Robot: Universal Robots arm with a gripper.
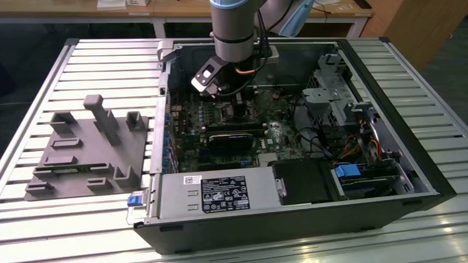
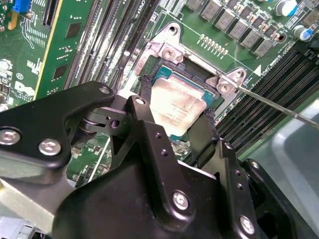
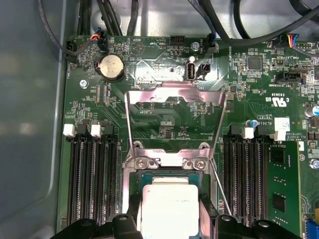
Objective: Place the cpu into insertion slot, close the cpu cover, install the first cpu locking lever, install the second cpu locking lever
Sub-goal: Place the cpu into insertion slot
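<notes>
1. We see the arm [image 1: 234,27] reaching down into an open computer case [image 1: 292,224] that lies on the slatted table [image 1: 95,60].
2. The pincer [image 2: 178,102] is clenched on the chip [image 3: 169,206], with a black finger [image 2: 144,99] against each of two opposite edges.
3. The chip is a flat square with a dull silvery, slightly bronze metal top, on a teal-green base that shows along one edge.
4. It sits squarely over the socket [image 3: 149,162]; we cannot tell whether it is fully seated.
5. The socket lies on the green board [image 3: 259,89] between two banks of long black slots [image 3: 92,179].
6. The cover [image 3: 174,95], a thin silver frame with a square window, stands swung open from the socket's hinged edge.
7. A thin wire lever [image 3: 219,191] slants past one socket corner.
</notes>
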